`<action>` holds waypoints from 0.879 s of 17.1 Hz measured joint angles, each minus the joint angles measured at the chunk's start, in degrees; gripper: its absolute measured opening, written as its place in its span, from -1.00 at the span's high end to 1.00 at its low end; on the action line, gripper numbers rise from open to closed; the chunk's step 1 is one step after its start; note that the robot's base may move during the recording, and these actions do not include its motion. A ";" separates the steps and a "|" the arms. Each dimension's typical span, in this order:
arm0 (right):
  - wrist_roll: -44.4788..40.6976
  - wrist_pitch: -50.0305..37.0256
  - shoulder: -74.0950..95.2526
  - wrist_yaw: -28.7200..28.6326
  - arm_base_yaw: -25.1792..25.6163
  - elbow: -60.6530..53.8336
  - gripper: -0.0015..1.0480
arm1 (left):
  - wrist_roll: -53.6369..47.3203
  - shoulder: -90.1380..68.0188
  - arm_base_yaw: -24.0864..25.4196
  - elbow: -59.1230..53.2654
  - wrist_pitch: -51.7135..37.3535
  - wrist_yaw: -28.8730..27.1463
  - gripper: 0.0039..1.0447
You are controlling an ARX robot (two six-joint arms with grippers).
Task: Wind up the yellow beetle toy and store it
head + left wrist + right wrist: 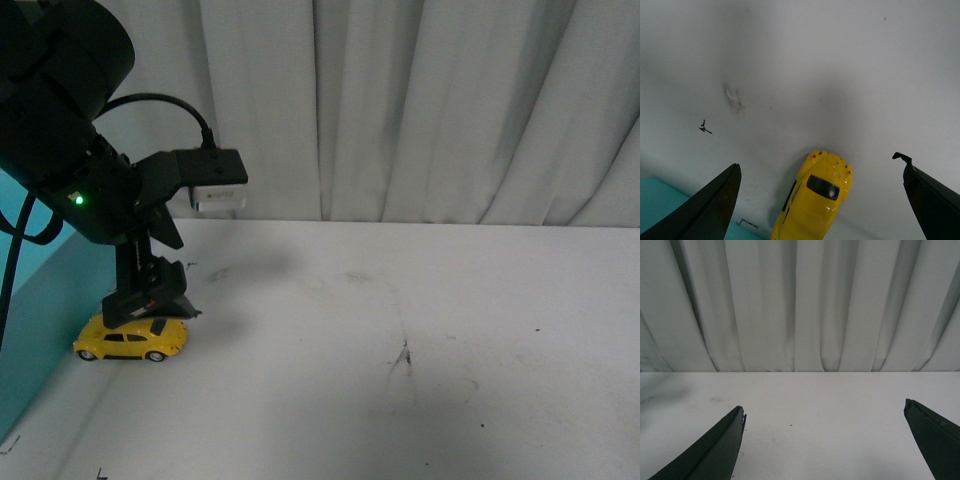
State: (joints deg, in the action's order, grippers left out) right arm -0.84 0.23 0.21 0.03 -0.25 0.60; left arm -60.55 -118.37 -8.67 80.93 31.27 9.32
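One yellow beetle toy (131, 340) is sitting on the white table (420, 330), far left, just beside one teal panel (40, 320). Two grippers: left gripper (150, 308) is hanging over the toy, jaws spread wide, gripping nothing; right gripper (824, 406) is gaping wide, empty.

Light was soft and even in all three views, bright enough, with no hard glare. In the front view the left arm (70, 130) read almost pure black, its detail lost save a glowing green LED (77, 199). A faint blurred shadow lay on the table (420, 330) beyond its fingers. From the left wrist I saw a broad dim shadow on the table between the fingers (710, 210) of the left gripper (817, 160), and the car (812, 205) there carried small crisp highlights. The fingers themselves were featureless dark wedges with soft edges. Beyond the right gripper (823, 404) the curtain (805, 305) showed gentle fold shading, slightly soft.
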 joint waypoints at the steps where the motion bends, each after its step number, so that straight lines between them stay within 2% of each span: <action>1: 0.02 0.00 0.00 0.00 0.00 0.00 -0.87 | -0.31 -0.26 0.04 0.02 0.02 -0.26 -0.88; 5: 0.02 -0.02 0.00 0.00 0.00 0.00 -0.87 | -5.51 -3.78 0.63 0.35 1.86 -3.17 -0.88; 7: 0.00 -0.02 0.00 0.00 0.00 0.00 -0.87 | -13.51 -7.19 1.62 0.35 0.09 -8.44 -0.88; 8: 0.00 -0.02 0.00 0.00 0.00 0.00 -0.87 | -17.92 -7.82 2.82 -0.15 -0.09 -12.98 -0.88; 11: 0.02 0.00 0.00 0.00 0.00 0.00 -0.87 | -12.41 -8.61 3.28 0.04 0.37 -16.39 -0.84; 15: 0.00 -0.02 0.00 0.00 0.00 0.00 -0.87 | -11.02 -9.75 2.58 1.42 0.76 -16.17 -0.22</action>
State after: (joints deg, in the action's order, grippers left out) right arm -0.84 0.21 0.21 0.03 -0.25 0.60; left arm -71.57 -128.11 -6.09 82.35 32.03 -6.85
